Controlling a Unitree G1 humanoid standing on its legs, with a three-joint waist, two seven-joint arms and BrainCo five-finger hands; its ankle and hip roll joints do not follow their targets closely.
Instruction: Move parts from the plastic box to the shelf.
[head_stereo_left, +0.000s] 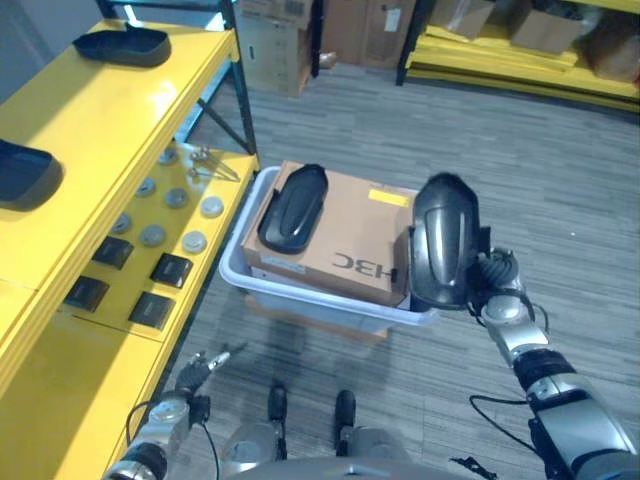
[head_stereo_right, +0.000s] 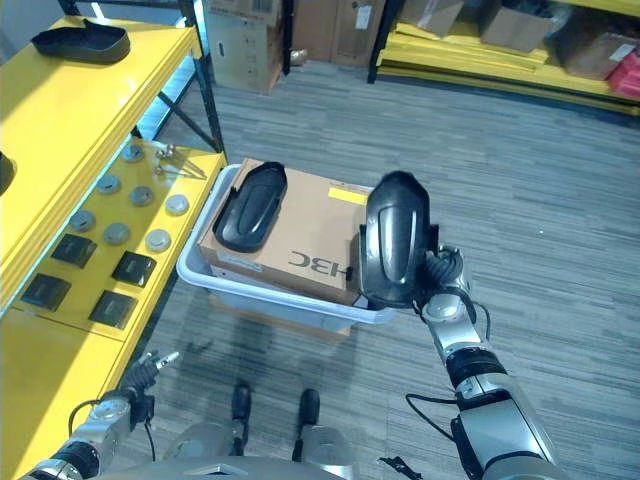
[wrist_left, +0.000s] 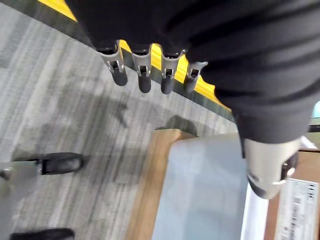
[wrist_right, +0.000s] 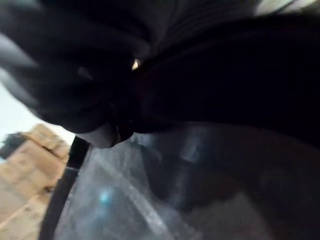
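Our right hand (head_stereo_left: 492, 281) grips a black part (head_stereo_left: 445, 240) upright over the plastic box's (head_stereo_left: 300, 301) right corner, our left hand (wrist_left: 150, 70) hangs slack near the yellow shelf (head_stereo_left: 120, 110), and we risk clipping the cardboard box (head_stereo_left: 340, 240) swinging across.

At the left of the frame, the yellow shelf (head_stereo_left: 110, 110) is carrying two black parts (head_stereo_left: 123, 45), grey discs (head_stereo_left: 152, 235) and black squares (head_stereo_left: 150, 309).

Black shell parts: 4 – two on yellow shelf (head_stereo_left: 95, 120), one on cardboard box (head_stereo_left: 340, 250), one at right. Round discs: 7. Black square blocks: 4. Plastic box (head_stereo_left: 300, 300): 1
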